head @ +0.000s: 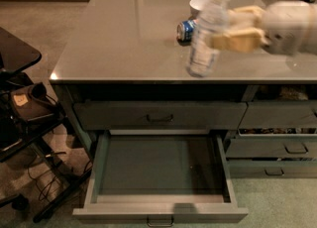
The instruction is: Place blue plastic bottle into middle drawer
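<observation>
The blue plastic bottle (203,48), clear with a white cap, hangs tilted in the air over the front part of the grey counter (129,33). My gripper (223,28) reaches in from the right, and its tan fingers (237,41) are shut on the bottle's upper body. The middle drawer (161,165) is pulled fully open below the counter's front edge and is empty. The top drawer (158,115) above it is closed. The bottle is above and slightly right of the open drawer's middle.
A blue soda can (185,28) lies on the counter behind the bottle, with a white bowl (199,5) beyond it. Narrower drawers (287,147) stand in the right column. A black stand with cables (25,118) is at the left.
</observation>
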Available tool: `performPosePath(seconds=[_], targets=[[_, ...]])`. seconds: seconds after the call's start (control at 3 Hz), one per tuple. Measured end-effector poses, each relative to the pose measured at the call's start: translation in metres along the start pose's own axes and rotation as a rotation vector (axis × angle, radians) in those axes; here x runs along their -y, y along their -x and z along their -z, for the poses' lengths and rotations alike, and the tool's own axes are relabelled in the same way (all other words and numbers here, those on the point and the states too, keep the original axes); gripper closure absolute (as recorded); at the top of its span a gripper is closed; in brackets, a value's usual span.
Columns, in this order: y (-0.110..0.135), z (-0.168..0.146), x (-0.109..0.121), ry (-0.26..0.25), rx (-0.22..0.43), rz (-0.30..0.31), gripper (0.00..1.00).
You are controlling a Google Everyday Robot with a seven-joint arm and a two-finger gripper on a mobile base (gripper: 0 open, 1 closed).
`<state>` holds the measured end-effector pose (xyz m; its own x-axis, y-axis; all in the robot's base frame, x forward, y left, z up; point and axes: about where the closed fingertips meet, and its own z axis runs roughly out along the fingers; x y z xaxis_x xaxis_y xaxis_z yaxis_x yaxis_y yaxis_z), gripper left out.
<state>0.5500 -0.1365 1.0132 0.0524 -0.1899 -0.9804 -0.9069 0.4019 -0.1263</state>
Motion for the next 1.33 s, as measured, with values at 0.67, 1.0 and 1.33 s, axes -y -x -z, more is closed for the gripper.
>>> performPosePath(seconds=[0.67,1.0,1.33], targets=[[-0.043,0.114,-0.027,-0.208,-0.105,0.014,1.00],[-0.043,0.114,-0.027,-0.208,-0.105,0.014,1.00],[-0.060,0.109,-0.030,-0.234,-0.107,0.006,1.00]])
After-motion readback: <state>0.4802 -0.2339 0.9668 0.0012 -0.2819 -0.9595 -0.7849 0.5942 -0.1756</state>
